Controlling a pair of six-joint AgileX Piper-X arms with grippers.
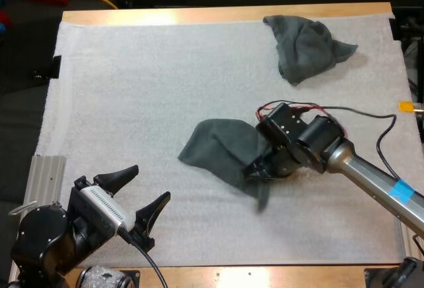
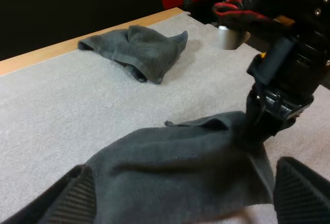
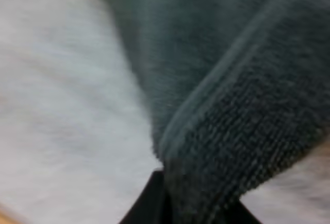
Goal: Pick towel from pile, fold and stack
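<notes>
Towel (image 1: 215,150), limp coarse-looped terry with ribbed hem, between black right fingers (image 3: 147,206).

Mat (image 1: 119,89) open left; centre towel (image 1: 218,149), far towel (image 1: 305,46) apparently obstruct right.

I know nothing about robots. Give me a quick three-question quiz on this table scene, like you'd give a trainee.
1. True or false: the left gripper is shut on a towel.
2. How many towels lie on the white mat?
3. Which gripper grips the near towel? A) left gripper B) right gripper C) neither
Key: 1 false, it stands open, clear of everything. 2 two: the near towel and the crumpled towel farther off. 3 B.
</notes>
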